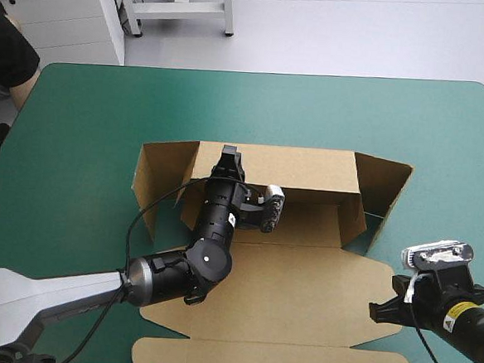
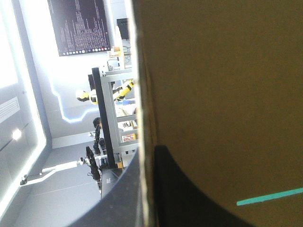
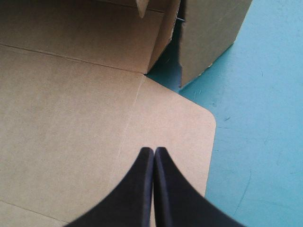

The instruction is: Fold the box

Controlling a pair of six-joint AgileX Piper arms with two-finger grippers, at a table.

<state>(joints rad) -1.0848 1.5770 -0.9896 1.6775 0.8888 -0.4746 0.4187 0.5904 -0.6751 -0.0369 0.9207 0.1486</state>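
Left pincer (image 1: pixel 229 157) grips the upper panel of the box (image 1: pixel 309 170) by its edge — steady it upright, no twisting. Right pincer (image 3: pixel 154 153), tips together, empty — over the flat lid (image 3: pixel 71 118) corner.

One brown box (image 1: pixel 284 292). Two grippers: one left gripper (image 1: pixel 229 154), one right gripper (image 3: pixel 154 150). Four black fingers (image 3: pixel 135 194) altogether, two per gripper. One table (image 1: pixel 445 129), one teal-green cover (image 1: pixel 87 137) over it.

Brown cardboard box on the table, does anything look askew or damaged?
No damage shows. The brown cardboard box is only half formed: its right end flap and left end flap splay outward, untucked.
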